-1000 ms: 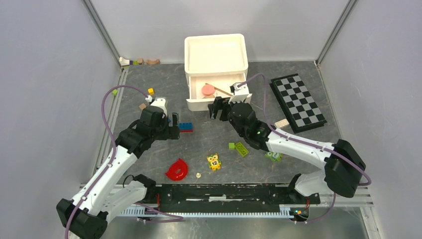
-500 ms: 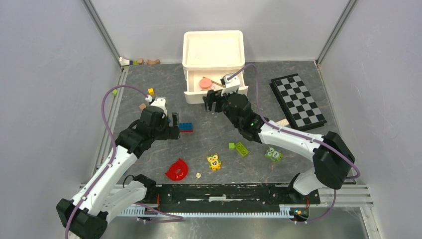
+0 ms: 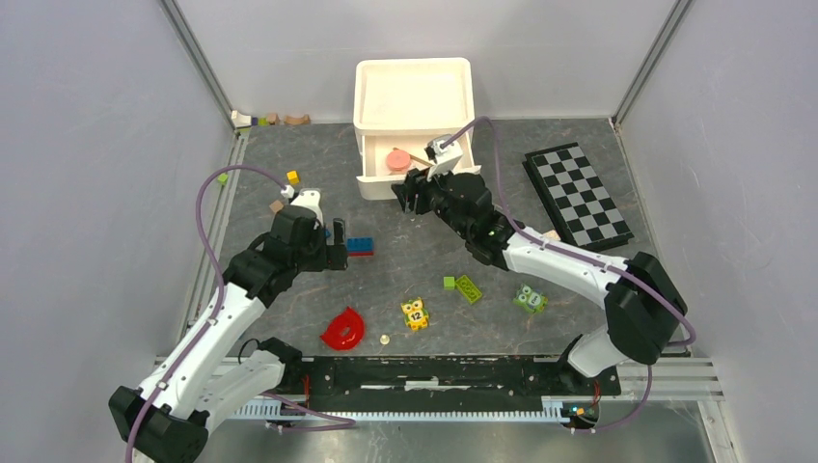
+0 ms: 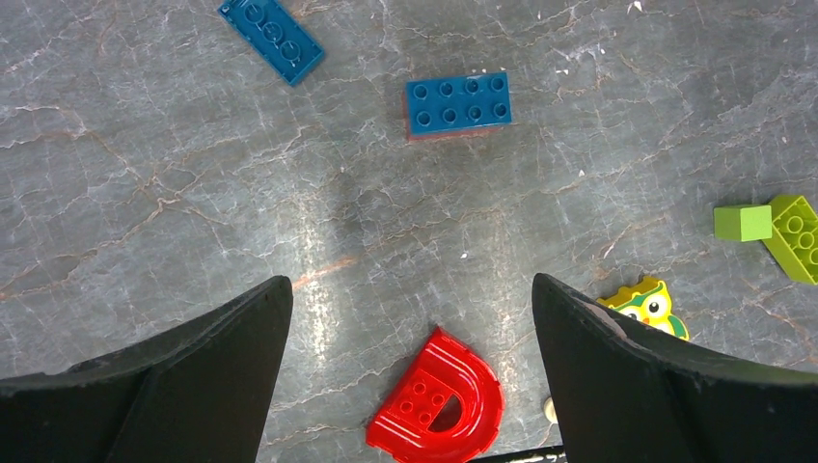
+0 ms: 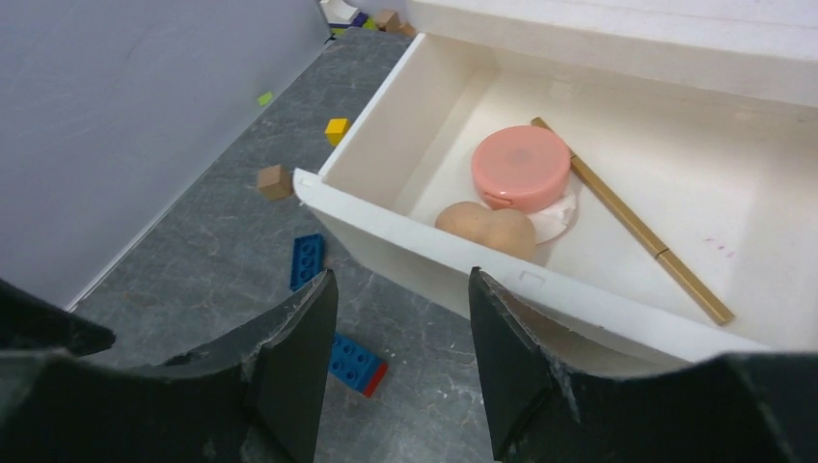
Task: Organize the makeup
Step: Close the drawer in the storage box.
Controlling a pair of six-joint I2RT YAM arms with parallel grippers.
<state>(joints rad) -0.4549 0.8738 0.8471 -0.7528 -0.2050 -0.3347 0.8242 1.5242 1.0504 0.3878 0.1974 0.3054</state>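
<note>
The white drawer unit (image 3: 415, 96) stands at the back centre with its lower drawer (image 5: 463, 256) open. In the drawer lie a round pink disc (image 5: 521, 167), a beige rounded piece (image 5: 487, 230) and a thin tan stick (image 5: 632, 222); the disc also shows in the top view (image 3: 396, 159). My right gripper (image 5: 400, 280) is open and empty at the drawer's front wall, its right finger close against it. My left gripper (image 4: 410, 285) is open and empty above bare table. The orange tube and the black pencil are out of view.
A chessboard (image 3: 577, 198) lies at the right. Toy pieces lie on the table: blue brick (image 4: 458, 103), blue plate (image 4: 270, 39), red half-ring (image 4: 439, 405), green bricks (image 3: 468, 287), yellow owl (image 3: 416, 313), green owl (image 3: 530, 299). Small blocks (image 3: 270, 120) sit by the back left wall.
My right gripper has moved away from me, and the drawer front has gone further back. The whole unit has shifted slightly back. The left arm has not moved.
</note>
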